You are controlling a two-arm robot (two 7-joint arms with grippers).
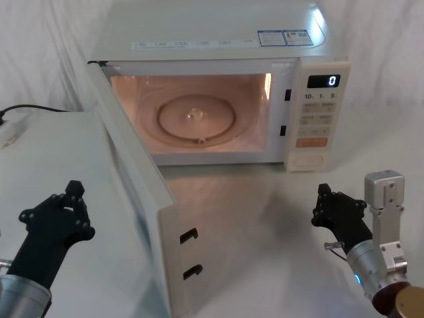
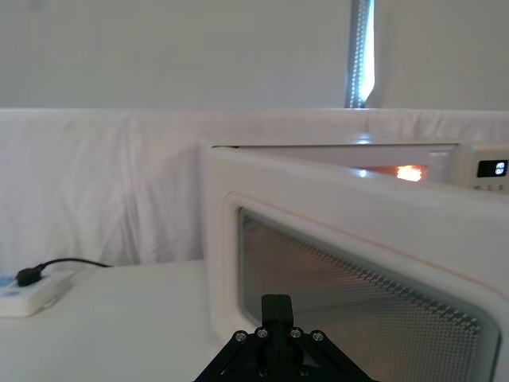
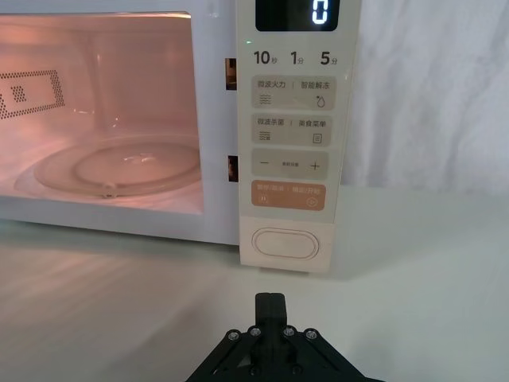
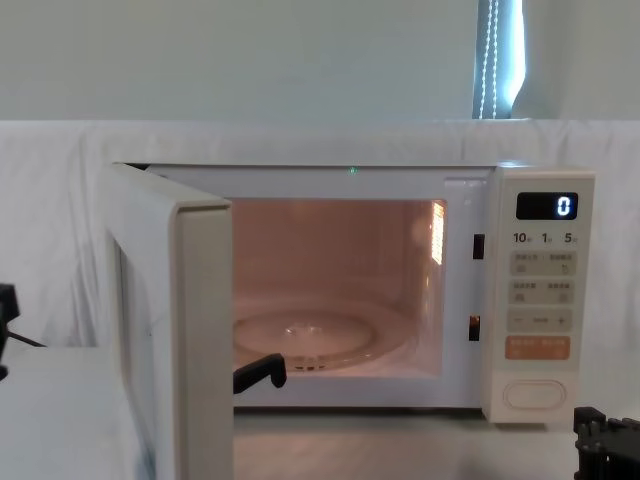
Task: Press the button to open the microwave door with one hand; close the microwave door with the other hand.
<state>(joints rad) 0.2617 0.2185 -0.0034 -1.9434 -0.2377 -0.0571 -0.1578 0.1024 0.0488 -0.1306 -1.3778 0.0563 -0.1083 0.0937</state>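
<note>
The microwave door (image 1: 142, 218) stands swung wide open toward me on the left, and its latch hooks show on the near edge. My left gripper (image 1: 74, 192) is shut and hovers low at the left, just outside the door's outer face and its dark window (image 2: 358, 302). It does not touch the door. The button (image 1: 309, 160) is the wide cream key at the bottom of the control panel. In the right wrist view, the button (image 3: 285, 244) lies straight ahead. My right gripper (image 1: 324, 195) is shut and sits a short way in front of the panel, clear of the button.
The lit cavity holds a glass turntable (image 1: 196, 119). An orange key (image 3: 289, 195) sits just above the button, and the display reads 0. A white power strip (image 2: 28, 290) with a black cable lies at the far left of the bare white table.
</note>
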